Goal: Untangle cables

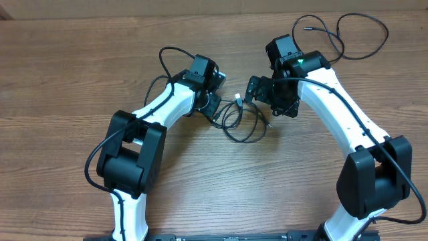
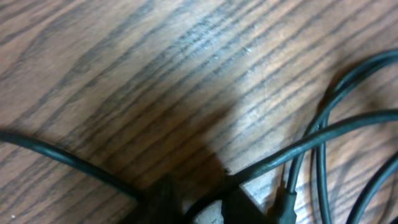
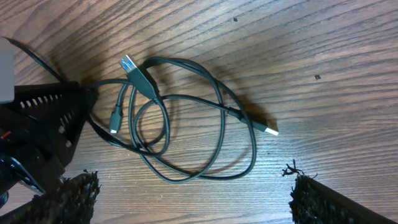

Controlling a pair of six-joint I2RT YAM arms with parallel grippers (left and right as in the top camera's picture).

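Observation:
The cables (image 3: 138, 73) lie as one loose tangle of thin black loops on the wooden table, seen mid-table in the overhead view (image 1: 239, 102). A blue-tipped plug, a small plug (image 3: 115, 121) and a silvery plug (image 3: 268, 130) stick out of the tangle. My left gripper (image 1: 215, 106) is at the tangle's left edge. In the left wrist view its dark jaws (image 2: 198, 186) are closing on one strand (image 2: 311, 140). My right gripper (image 3: 193, 183) hovers open just right of the loops (image 1: 269, 99), holding nothing. One separate cable (image 1: 306, 29) lies at the far right.
Thicker black wires run along both white arms (image 1: 348, 114). The left arm's black gripper body (image 3: 37, 130) fills the left edge of the right wrist view. Bare wood table (image 1: 67, 67) surrounds the tangle.

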